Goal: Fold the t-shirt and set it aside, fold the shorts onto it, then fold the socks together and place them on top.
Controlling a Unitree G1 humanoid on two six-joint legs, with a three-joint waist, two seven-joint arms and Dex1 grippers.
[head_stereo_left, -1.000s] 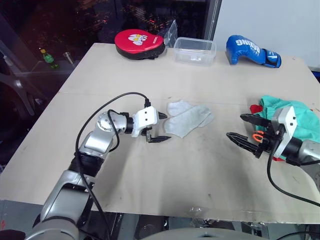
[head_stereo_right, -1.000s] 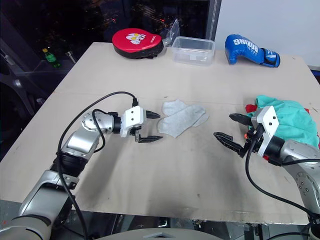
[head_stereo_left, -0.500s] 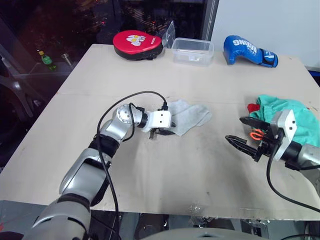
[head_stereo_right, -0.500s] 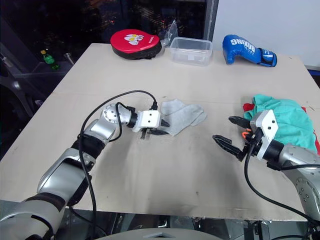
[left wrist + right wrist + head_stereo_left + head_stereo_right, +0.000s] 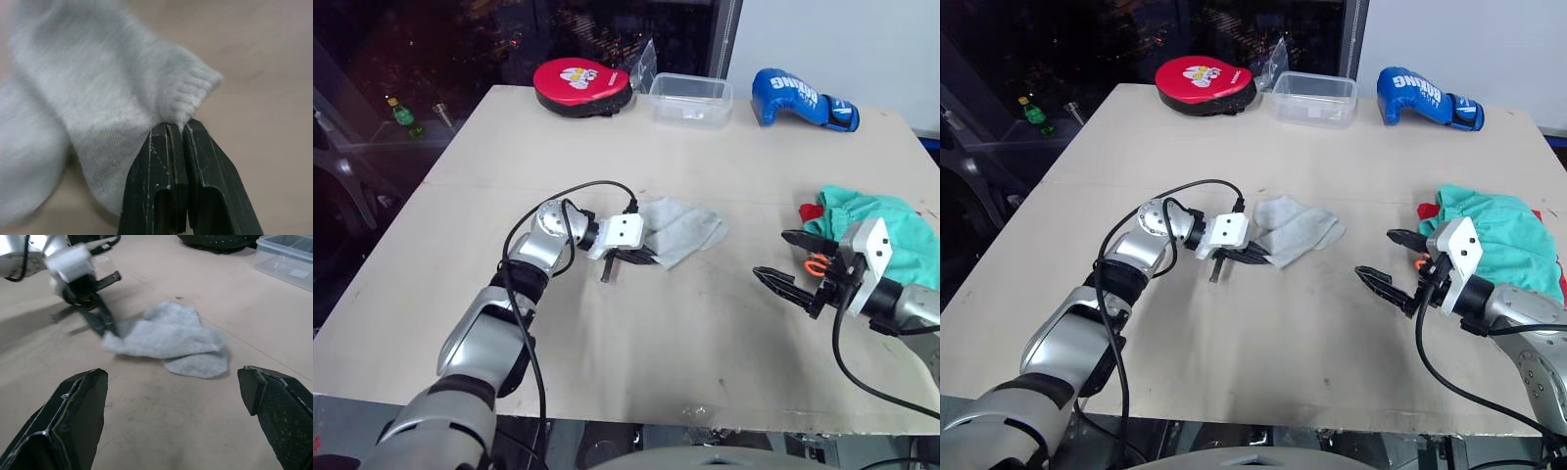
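the left tool (image 5: 177, 131) is pinched tight on the ribbed cuff edge of the socks (image 5: 680, 227), which lie mid-counter (image 5: 636, 372) w/ one sock overlapping the other; the right tool (image 5: 796, 266) hovers wide apart and empty, near the shorts (image 5: 862, 211), which sit at the counter's right edge w/ a bit of the red t-shirt (image 5: 814, 211) peeking from beneath, so both look already set aside; judging the step as folding the socks together; risk: the grip looks to catch only a thin bit of cuff, so a quick pull could slip it free, or drag both socks instead of one (they overlap); the left wrist view shows the pinch on the cuff up close, while the right wrist view shows the whole pair's lie and the left tool from the far side.
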